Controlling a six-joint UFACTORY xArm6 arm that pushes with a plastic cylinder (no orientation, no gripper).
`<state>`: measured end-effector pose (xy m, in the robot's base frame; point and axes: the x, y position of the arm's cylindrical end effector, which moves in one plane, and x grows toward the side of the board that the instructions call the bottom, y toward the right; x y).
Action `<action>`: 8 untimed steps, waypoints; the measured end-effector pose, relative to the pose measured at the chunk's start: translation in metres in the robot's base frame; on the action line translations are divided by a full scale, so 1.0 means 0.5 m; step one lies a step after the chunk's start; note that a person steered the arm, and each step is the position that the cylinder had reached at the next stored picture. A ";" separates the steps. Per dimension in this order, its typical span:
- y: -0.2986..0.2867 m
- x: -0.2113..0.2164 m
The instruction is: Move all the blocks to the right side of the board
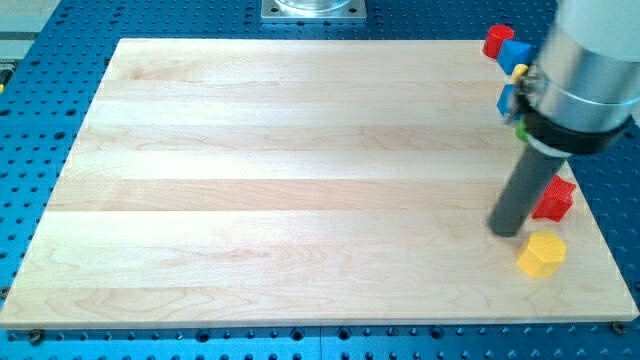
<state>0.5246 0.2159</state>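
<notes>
tip [505, 233] is seen low on the board's [300, 180] right side, just left of red block [553, 199], above yellow hexagonal block [541, 254] | no grasping end effector is fitted, nothing is held | upper red block [496, 41], blue block [515, 54] sit at top right edge | further blue [507, 100], yellow, green slivers are mostly hidden behind the arm [585, 70], shapes unclear

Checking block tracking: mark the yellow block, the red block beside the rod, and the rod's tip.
yellow block [541, 254], camera view, on its top face.
red block [556, 200], camera view, on its visible right part.
my tip [507, 231], camera view, on the rod's very lower end, left of both blocks.
</notes>
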 end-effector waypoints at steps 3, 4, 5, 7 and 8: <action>0.095 -0.006; 0.115 0.028; 0.096 0.181; -0.057 0.153; 0.064 0.136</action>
<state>0.5927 0.2481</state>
